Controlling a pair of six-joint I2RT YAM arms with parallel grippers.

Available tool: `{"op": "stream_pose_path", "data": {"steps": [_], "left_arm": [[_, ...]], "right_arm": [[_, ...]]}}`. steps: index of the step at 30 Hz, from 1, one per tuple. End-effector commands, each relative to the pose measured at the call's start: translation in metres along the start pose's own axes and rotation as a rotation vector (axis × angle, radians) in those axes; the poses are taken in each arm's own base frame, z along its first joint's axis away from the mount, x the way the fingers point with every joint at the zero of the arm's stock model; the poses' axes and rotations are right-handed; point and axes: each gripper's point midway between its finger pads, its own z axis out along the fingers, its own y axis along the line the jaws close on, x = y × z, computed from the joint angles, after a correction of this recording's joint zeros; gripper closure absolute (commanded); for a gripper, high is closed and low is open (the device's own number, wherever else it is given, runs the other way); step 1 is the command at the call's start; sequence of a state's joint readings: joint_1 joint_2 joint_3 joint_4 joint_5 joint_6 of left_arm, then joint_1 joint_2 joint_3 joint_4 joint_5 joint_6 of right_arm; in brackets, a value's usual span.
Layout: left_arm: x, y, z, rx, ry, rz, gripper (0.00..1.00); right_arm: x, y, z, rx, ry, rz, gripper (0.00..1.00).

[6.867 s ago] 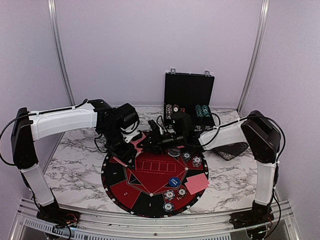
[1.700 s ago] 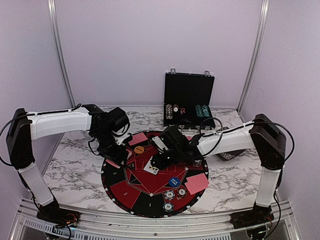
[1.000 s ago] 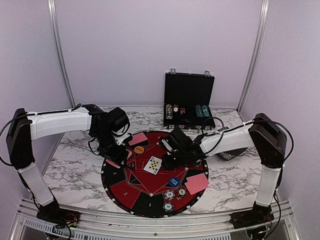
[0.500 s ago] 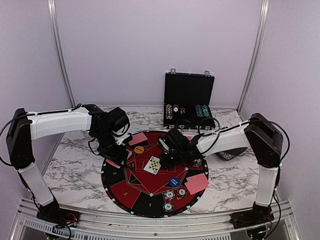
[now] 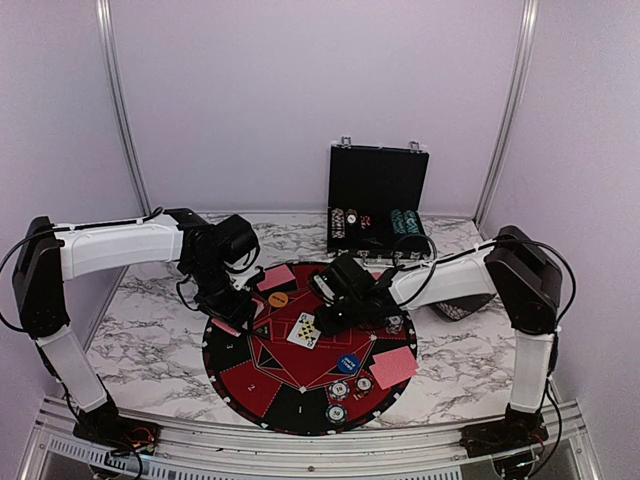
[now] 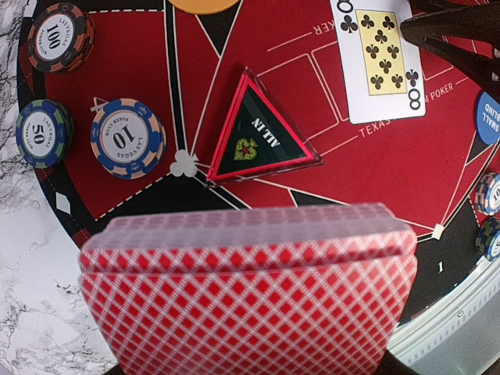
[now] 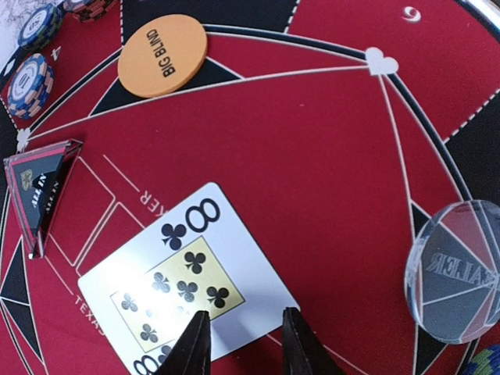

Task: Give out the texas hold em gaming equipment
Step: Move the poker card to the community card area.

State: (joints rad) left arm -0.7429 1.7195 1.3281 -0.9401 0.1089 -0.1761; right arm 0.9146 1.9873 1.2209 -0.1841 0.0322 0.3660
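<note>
Right end effector (image 7: 242, 344) spread over eight of clubs (image 7: 183, 293), face up near centre of mat (image 5: 262, 385); a dragging fingertip could skew or flip it. Left end effector (image 5: 235, 312) pinches red-backed deck (image 6: 250, 297) over mat's left edge; cards may slip loose. Open case (image 5: 378, 185) beyond mat holds chip rows (image 5: 405, 222)

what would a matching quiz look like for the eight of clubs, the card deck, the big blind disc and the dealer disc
1. eight of clubs
2. red-backed deck
3. big blind disc
4. dealer disc

a. orange
b. clear
c. face up on the mat
d. held in the left gripper

Pairs: 1-c, 2-d, 3-a, 4-b
</note>
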Motion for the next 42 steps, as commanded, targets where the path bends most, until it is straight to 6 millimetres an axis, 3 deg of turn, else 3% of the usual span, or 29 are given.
{"op": "stream_pose_path", "data": {"steps": [1, 6, 11, 18, 28, 42], "left_arm": [[-0.005, -0.003, -0.017, 0.019, -0.046, -0.001, 0.5], [-0.005, -0.003, -0.019, 0.02, -0.05, 0.0, 0.5], [-0.004, -0.003, -0.019, 0.018, -0.048, 0.0, 0.5], [-0.003, -0.002, -0.02, 0.013, -0.051, 0.002, 0.5], [-0.004, -0.002, -0.02, 0.013, -0.05, 0.002, 0.5], [-0.004, -0.002, -0.017, 0.015, -0.041, 0.001, 0.5]], "right_arm": [[-0.026, 0.031, -0.017, -0.126, -0.045, -0.002, 0.7], [-0.038, 0.058, -0.013, -0.26, -0.047, -0.005, 0.71], [-0.047, 0.071, -0.007, -0.302, -0.051, -0.003, 0.71], [-0.04, 0.09, 0.013, -0.326, 0.003, -0.025, 0.71], [-0.028, 0.083, 0.033, -0.293, 0.043, 0.013, 0.72], [-0.002, 0.042, 0.023, -0.15, 0.118, 0.062, 0.72]]}}
